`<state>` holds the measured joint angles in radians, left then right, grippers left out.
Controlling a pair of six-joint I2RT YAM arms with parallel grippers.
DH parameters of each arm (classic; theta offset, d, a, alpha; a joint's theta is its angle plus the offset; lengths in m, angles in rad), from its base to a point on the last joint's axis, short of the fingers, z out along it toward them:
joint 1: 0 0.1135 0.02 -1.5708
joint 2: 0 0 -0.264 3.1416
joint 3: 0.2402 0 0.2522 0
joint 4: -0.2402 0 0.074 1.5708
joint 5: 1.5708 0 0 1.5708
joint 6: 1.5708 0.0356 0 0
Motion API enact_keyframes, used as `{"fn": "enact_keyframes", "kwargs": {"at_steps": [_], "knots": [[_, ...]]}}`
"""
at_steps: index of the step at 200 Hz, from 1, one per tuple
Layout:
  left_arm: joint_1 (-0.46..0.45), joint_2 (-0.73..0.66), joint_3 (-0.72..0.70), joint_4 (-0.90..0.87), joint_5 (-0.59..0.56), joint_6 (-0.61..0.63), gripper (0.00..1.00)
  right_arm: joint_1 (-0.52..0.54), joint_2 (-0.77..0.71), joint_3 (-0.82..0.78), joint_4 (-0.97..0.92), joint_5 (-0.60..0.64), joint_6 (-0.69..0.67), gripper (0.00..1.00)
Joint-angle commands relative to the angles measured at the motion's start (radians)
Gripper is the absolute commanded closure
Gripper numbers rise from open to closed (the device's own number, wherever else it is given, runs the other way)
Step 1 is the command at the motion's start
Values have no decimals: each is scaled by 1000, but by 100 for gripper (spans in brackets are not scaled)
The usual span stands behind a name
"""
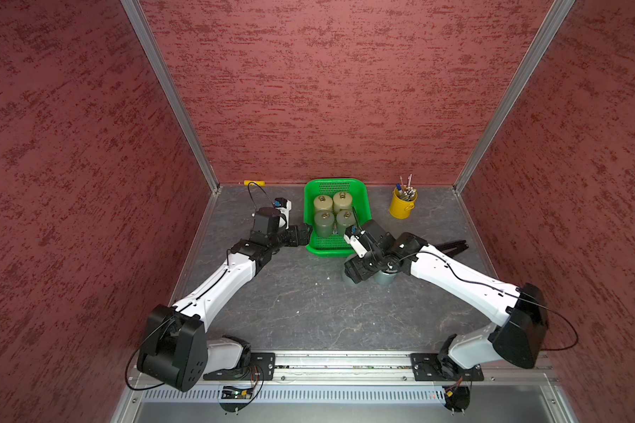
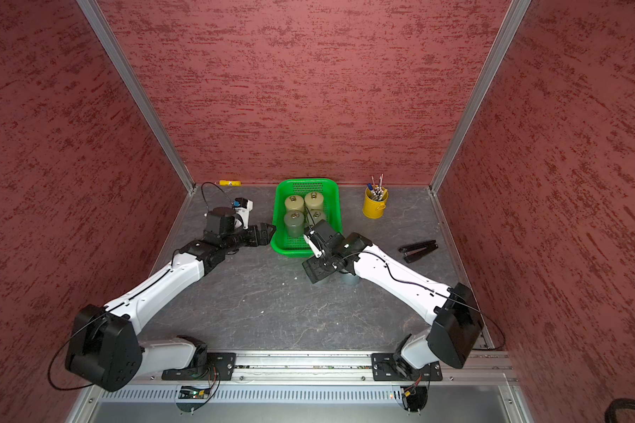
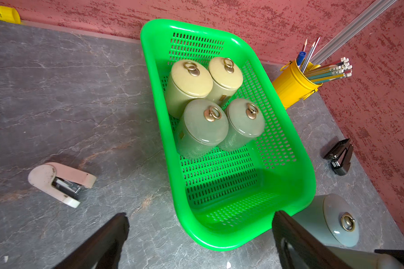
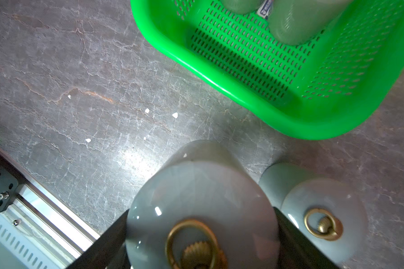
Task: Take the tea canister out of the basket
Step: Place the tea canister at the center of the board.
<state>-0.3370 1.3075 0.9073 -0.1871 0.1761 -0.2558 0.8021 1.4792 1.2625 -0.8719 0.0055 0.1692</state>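
The green basket (image 1: 311, 249) (image 2: 277, 246) (image 3: 219, 242) (image 4: 313, 125) stands at the back middle of the table. Several tea canisters (image 1: 325, 219) (image 3: 202, 128) stand upright in its far half, each lid with a brass ring. My right gripper (image 1: 356, 273) (image 4: 200, 230) is in front of the basket, shut on a grey-blue tea canister (image 4: 201, 193) by its lid, low over the table. A second grey-blue canister (image 1: 384, 279) (image 3: 336, 219) (image 4: 322, 209) stands on the table beside it. My left gripper (image 1: 305, 234) (image 3: 200, 223) is open and empty by the basket's near left corner.
A yellow bucket of pencils (image 1: 402, 205) (image 3: 292, 88) stands at the back right. A black stapler (image 1: 451, 247) (image 3: 338, 156) lies right of the basket. A pink-white stapler (image 3: 61, 181) lies left of it. A yellow object (image 1: 253, 182) lies against the back wall.
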Motion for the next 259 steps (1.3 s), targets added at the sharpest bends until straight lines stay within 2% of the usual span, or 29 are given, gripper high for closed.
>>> {"fn": "enact_keyframes", "kwargs": {"at_steps": [1,40,128,164,210,259], "knots": [[-10,7,27,4,-9,4,0,5,-14,-19,133,50,30,100],[-17,1,25,-7,-23,10,0,5,50,-56,210,74,65,100],[-16,-7,12,-9,-34,17,0,5,148,-61,223,133,95,100],[-17,-8,8,-9,-38,22,0,5,183,-48,211,128,95,94],[-17,-14,5,-14,-41,21,0,4,192,-56,229,113,96,79],[-17,-8,11,-13,-37,17,0,4,210,-59,216,113,98,46]]}}
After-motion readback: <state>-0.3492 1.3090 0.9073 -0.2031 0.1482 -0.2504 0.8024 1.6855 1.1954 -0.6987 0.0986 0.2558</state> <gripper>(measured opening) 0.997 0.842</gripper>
